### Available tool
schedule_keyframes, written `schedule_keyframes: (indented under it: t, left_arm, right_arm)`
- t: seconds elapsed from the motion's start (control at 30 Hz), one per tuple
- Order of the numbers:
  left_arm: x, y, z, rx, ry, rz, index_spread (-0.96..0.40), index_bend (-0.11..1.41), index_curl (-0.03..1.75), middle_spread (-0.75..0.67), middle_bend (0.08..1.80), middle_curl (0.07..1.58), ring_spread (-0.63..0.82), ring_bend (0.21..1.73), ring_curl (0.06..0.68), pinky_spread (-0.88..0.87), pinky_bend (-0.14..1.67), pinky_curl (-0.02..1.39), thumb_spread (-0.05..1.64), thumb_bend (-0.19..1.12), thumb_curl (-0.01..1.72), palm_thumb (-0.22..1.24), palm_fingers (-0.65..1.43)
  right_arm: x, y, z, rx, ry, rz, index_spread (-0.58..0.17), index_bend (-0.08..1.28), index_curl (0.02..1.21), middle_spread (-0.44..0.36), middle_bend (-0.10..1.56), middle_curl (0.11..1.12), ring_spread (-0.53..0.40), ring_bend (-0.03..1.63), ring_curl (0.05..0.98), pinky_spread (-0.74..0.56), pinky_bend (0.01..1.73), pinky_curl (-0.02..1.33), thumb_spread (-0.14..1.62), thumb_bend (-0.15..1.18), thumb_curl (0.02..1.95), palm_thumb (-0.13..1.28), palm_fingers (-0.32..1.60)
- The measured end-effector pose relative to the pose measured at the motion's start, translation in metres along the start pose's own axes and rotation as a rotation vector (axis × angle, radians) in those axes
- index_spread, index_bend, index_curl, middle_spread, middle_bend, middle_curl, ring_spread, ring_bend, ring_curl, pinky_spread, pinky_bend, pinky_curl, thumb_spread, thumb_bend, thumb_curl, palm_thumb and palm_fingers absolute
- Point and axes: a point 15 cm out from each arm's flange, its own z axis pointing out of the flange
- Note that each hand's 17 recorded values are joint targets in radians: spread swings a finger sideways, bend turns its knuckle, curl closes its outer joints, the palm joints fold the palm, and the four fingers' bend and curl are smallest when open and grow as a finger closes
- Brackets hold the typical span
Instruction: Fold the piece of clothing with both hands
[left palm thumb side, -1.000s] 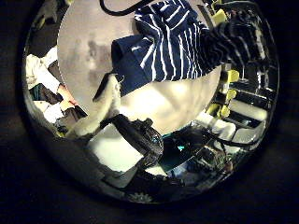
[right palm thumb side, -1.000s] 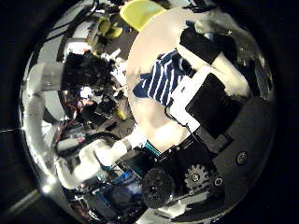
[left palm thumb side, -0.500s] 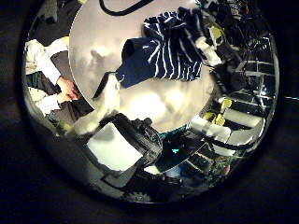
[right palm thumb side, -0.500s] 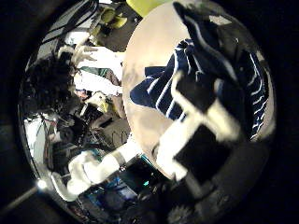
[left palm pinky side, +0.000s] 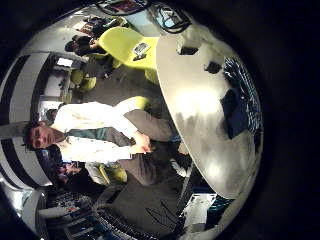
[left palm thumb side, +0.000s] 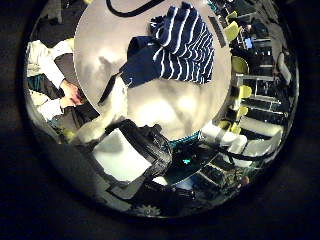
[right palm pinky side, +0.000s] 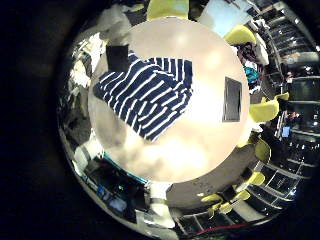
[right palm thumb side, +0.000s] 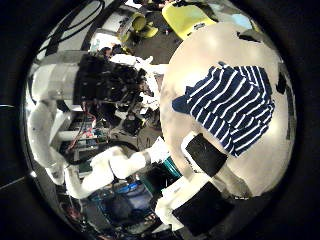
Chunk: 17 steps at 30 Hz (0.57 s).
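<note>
Navy-and-white striped garment (right palm pinky side: 150, 93): lying in a rough bundle on the pale round worktop (right palm pinky side: 200, 150), partly folded, touched by neither hand. More fully visible in the right thumb-side palm view than half a second ago, when right-hand fingers lay over the cloth; judged released, hands lifted clear. Right hand (right palm thumb side: 205, 175): fingers straight, empty. Left hand (left palm thumb side: 125, 150): fingers relaxed, empty. Fold judged done or awaiting another pass
</note>
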Motion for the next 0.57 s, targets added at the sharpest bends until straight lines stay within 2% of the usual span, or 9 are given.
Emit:
schedule_keyframes:
  t: [0.13,0.23,0.43,0.57]
  left_arm:
    - [0.007,0.002,-0.007,0.003,0.013,-0.002,-0.08,0.19,0.53,0.04,0.20,0.40,-0.01,0.69,0.243,0.03,0.49,0.35,1.12,-0.02,0.35,0.58,0.33]
    - [0.011,0.002,-0.011,0.003,0.026,-0.022,-0.08,0.19,0.53,0.04,0.19,0.40,-0.02,0.69,0.243,0.03,0.49,0.35,1.12,-0.02,0.35,0.58,0.33]
    - [0.010,0.012,-0.016,-0.023,0.020,-0.037,-0.08,0.19,0.53,0.03,0.19,0.40,-0.02,0.69,0.241,0.03,0.50,0.35,1.13,-0.02,0.35,0.57,0.33]
    - [0.009,0.026,-0.019,-0.027,0.017,-0.038,-0.09,0.19,0.53,0.03,0.19,0.40,-0.03,0.69,0.240,0.02,0.50,0.35,1.13,-0.02,0.35,0.57,0.33]
  right_arm:
    - [0.011,0.040,-0.018,-0.073,-0.009,0.049,-0.364,0.19,0.43,-0.029,0.38,0.42,0.055,0.86,0.400,0.35,0.81,0.65,1.25,-0.01,0.57,0.70,0.08]
    - [0.038,0.072,-0.034,-0.111,-0.004,0.116,-0.354,0.19,0.42,-0.028,0.38,0.41,0.076,0.83,0.381,0.40,0.75,0.61,1.26,-0.02,0.56,0.68,0.09]
    - [0.070,0.121,-0.055,-0.161,0.091,0.187,-0.335,0.18,0.40,-0.008,0.37,0.40,0.111,0.76,0.344,0.45,0.66,0.53,1.31,-0.02,0.51,0.63,0.10]
    - [0.080,0.149,-0.052,-0.180,0.101,0.226,-0.333,0.18,0.39,0.004,0.36,0.39,0.126,0.73,0.325,0.46,0.63,0.50,1.34,-0.01,0.48,0.62,0.12]
